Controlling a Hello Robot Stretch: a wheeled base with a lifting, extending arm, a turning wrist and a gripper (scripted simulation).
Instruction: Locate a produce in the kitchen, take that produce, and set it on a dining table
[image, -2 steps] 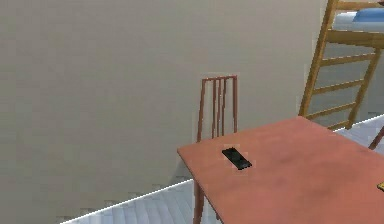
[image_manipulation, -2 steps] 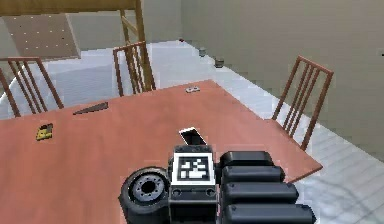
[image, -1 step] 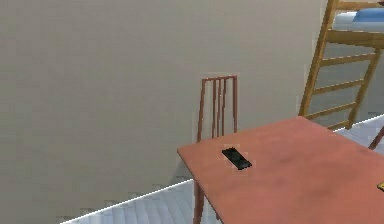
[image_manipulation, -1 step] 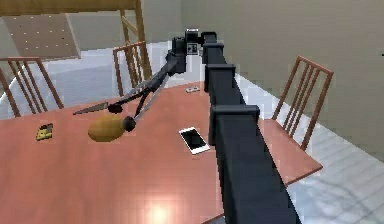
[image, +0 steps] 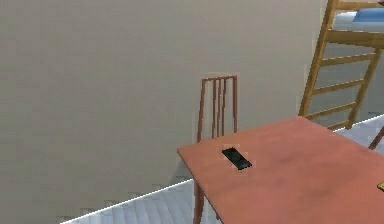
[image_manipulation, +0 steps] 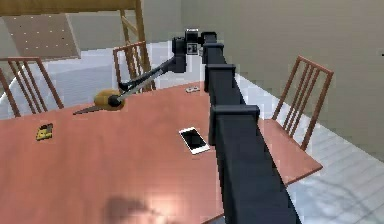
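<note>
A brown rounded produce, potato-like, sits at the far end of my gripper, just over the far edge of the reddish wooden dining table. I cannot tell whether it rests on the tabletop or hangs clear, so I cannot tell whether the gripper holds it. The dark arm reaches out over the table from the bottom edge. In the forward view, a corner of the same kind of red table stands at the lower right.
A white phone and a small yellow and dark item lie on the table; a black phone lies near its corner. Wooden chairs ring it. A wooden bunk-bed ladder stands at the right.
</note>
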